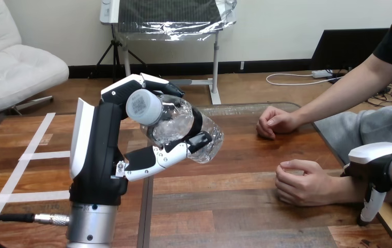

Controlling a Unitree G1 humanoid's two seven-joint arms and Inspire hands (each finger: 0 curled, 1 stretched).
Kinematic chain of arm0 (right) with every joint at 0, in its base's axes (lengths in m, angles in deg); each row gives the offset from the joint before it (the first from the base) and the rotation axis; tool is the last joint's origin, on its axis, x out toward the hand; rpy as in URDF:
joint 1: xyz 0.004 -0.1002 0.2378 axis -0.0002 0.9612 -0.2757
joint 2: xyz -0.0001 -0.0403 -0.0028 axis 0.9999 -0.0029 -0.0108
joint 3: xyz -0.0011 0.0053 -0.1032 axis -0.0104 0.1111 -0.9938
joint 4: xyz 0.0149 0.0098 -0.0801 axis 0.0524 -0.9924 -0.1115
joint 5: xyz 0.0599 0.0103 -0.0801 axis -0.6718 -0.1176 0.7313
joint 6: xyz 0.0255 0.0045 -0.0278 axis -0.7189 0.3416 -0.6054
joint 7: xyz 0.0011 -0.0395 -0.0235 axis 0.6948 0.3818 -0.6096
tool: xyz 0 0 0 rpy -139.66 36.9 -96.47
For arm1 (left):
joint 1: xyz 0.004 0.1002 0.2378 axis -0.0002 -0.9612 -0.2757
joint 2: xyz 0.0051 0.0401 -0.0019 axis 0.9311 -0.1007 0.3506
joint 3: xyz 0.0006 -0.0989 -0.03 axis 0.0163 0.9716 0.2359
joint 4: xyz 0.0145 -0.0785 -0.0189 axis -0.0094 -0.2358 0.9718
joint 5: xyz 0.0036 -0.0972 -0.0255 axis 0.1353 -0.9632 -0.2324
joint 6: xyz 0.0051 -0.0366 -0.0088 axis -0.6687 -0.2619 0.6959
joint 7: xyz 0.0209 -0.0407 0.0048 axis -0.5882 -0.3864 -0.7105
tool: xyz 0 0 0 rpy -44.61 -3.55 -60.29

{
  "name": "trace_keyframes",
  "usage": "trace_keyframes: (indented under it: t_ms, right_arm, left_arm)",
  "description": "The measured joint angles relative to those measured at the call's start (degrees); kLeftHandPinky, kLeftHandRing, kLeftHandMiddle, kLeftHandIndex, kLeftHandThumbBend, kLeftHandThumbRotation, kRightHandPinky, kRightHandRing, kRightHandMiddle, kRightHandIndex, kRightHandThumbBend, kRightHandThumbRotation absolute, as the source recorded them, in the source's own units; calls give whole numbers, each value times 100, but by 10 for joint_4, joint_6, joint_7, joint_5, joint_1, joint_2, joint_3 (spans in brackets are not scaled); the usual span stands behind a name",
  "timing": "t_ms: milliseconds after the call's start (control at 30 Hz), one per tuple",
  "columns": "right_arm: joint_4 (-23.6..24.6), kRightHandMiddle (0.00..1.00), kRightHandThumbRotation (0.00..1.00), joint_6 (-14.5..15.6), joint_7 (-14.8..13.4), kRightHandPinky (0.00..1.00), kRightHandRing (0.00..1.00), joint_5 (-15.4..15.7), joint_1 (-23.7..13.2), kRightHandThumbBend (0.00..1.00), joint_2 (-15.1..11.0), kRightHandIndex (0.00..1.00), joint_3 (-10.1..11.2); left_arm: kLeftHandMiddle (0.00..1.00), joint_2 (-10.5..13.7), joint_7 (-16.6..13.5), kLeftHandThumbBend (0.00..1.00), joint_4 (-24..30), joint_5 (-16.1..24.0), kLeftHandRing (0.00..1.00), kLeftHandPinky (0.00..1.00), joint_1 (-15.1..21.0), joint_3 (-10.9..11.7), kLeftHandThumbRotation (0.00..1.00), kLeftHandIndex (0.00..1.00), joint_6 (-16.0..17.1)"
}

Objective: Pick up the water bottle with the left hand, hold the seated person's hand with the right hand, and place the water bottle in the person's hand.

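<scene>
Nearest, left hand (103,155), black with white shells: fingers and thumb clasped round the clear, crumpled plastic water bottle with white cap (181,126), which is tilted and raised above the brown wooden bench (235,206); right hand (373,156), right of the bottle and lower: beside the person's forearm (341,188), grasp cannot be told; person's nearer hand (302,181), right of the bottle: loosely fisted on the bench; person's farther hand (273,121), beyond: likewise closed. Risk: delivered onto a closed palm, the bottle would likely roll off; its thin walls may buckle under squeeze.
</scene>
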Motion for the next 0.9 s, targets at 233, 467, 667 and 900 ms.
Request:
trace_keyframes:
  t_ms: [233, 467, 667, 900]
  right_arm:
    - [-13, 84, 20, -5, -5, 71, 79, 0, -9, 65, 0, 85, -9]
    - [-30, 83, 14, -5, -12, 67, 77, -8, -17, 62, 5, 83, -9]
    - [-46, 76, 8, -11, -15, 60, 70, -22, -25, 62, 8, 79, -9]
    - [-62, 70, 2, -18, -29, 53, 62, -37, -29, 61, 10, 74, -9]
  left_arm:
    - [45, 0, 0, 64, 0, 0, 39, 34, -1, 1, 0, 48, 0]
    - [44, 0, 0, 64, 0, 0, 39, 34, -4, 1, 0, 48, 0]
    - [45, 0, 0, 64, 0, 0, 39, 34, -7, 1, 0, 48, 0]
    - [45, 0, 0, 64, 0, 0, 39, 35, -11, 2, 0, 48, 0]
